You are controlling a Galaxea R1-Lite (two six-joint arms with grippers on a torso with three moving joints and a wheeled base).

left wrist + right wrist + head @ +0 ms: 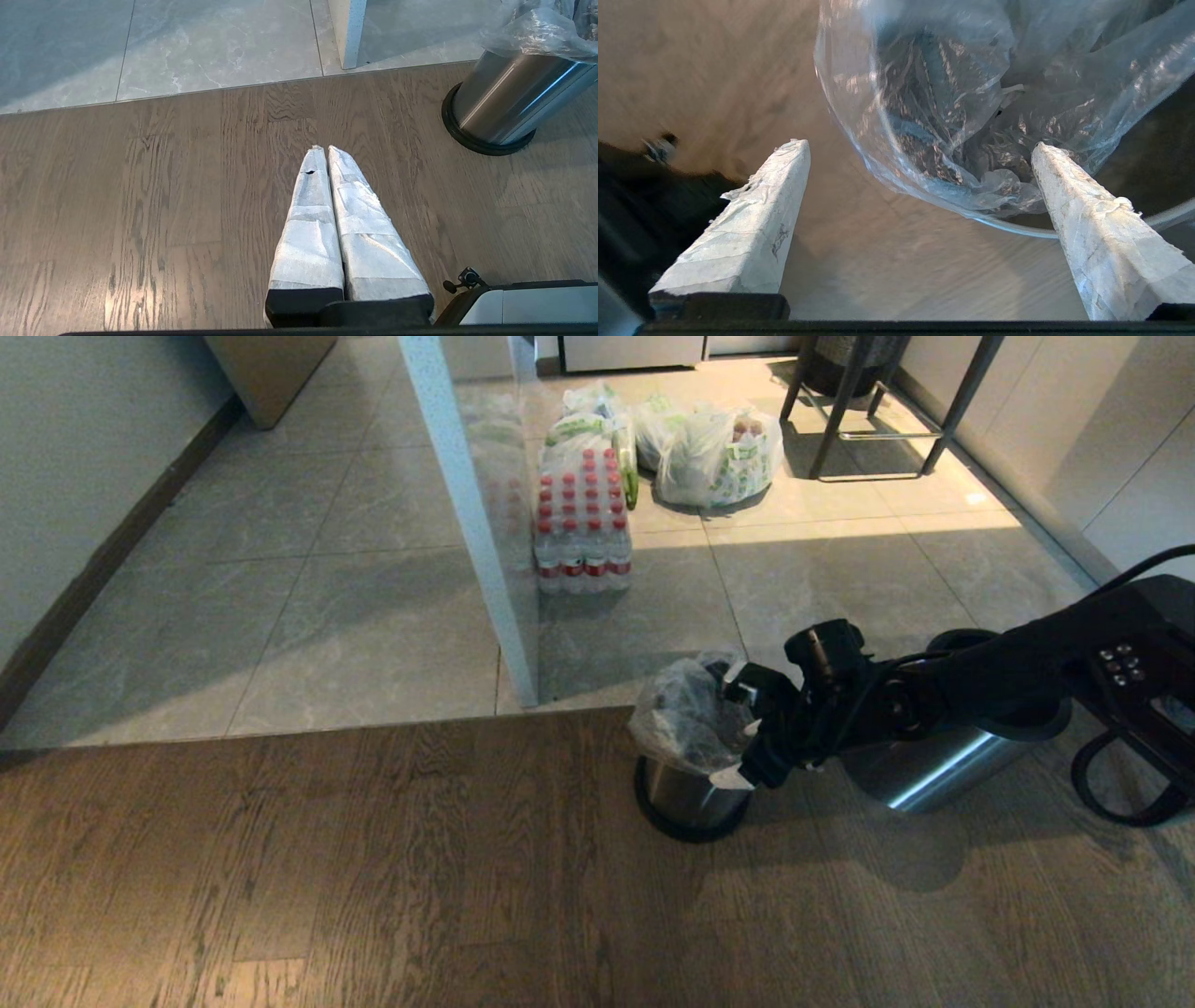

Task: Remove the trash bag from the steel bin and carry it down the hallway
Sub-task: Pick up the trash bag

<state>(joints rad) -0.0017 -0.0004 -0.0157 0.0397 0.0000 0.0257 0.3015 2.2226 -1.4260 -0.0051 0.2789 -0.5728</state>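
Observation:
The steel bin point(691, 798) stands on the wooden floor, near the edge of the tiled hallway floor point(280, 579). The clear trash bag point(680, 714) puffs out of its top, with dark rubbish showing through. My right gripper point(739, 730) is at the bag's right side, open, one finger above and one below the bag's edge. In the right wrist view the bag point(952, 93) lies between and just beyond the spread fingers of the right gripper point(919, 145), which holds nothing. My left gripper point(325, 148) hangs shut and empty over the wood, left of the bin point(504, 107).
A second, larger steel can point(934, 770) sits behind my right arm. A glass partition with a white post point(467, 513) rises left of the bin. Beyond it are a pack of water bottles point(583, 523), white bags with green print point(719, 453) and stool legs point(878, 411).

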